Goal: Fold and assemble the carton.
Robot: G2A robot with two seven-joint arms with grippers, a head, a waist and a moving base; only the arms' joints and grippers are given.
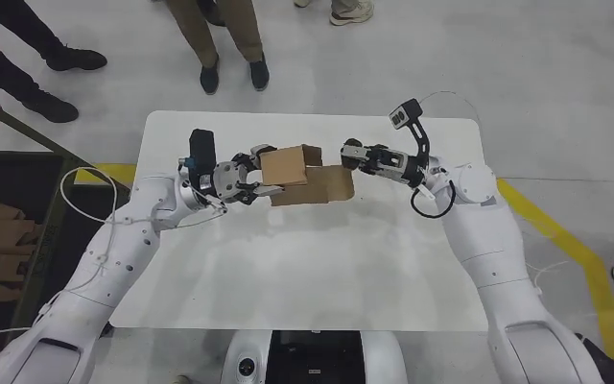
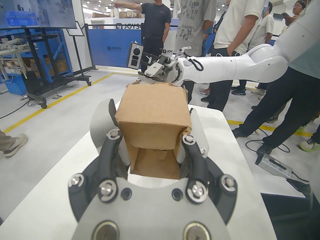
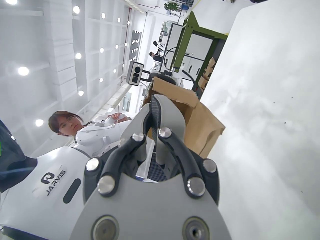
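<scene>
A brown carton (image 1: 299, 175) is held above the white table (image 1: 288, 278), partly folded into a box with loose flaps. My left gripper (image 1: 255, 178) is shut on one end of it; in the left wrist view its black fingers (image 2: 110, 148) clasp both sides of the carton (image 2: 153, 116), whose near end gapes open. My right gripper (image 1: 346, 156) sits at the carton's opposite end, by a ragged flap edge. In the right wrist view that gripper (image 3: 152, 101) has its pads pressed together, with the carton (image 3: 200, 123) just beyond them. I see no cardboard between the pads.
Several people stand past the table's far edge (image 1: 230, 67). A dark rack with cardboard sheets (image 1: 14, 230) stands off the left side. The near half of the table (image 2: 217, 131) is bare between the arms. A small grey box with a cable (image 2: 273, 166) lies on the floor.
</scene>
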